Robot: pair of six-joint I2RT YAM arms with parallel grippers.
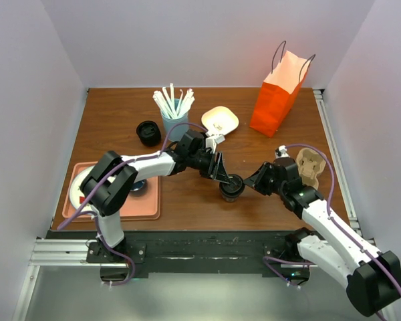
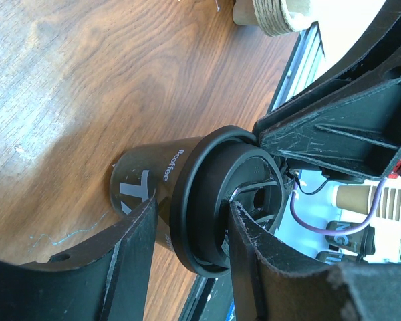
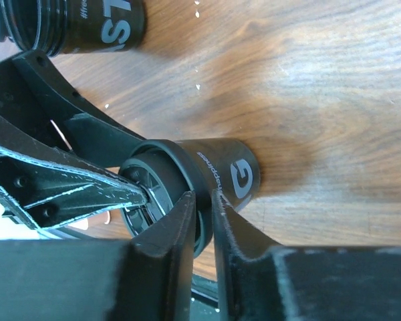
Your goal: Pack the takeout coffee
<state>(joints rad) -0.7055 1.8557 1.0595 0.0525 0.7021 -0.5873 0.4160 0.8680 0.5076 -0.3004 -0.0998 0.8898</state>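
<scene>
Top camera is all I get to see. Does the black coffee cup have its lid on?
Observer: Yes. The left wrist camera shows the lid sitting on the coffee cup.
Operator: Is there writing on it?
Observer: The cup's side has white letters spelling "coffee".
Operator: What's the right gripper doing?
Observer: Its own camera shows the right gripper nearly shut, its tip against the lid's edge.
</scene>
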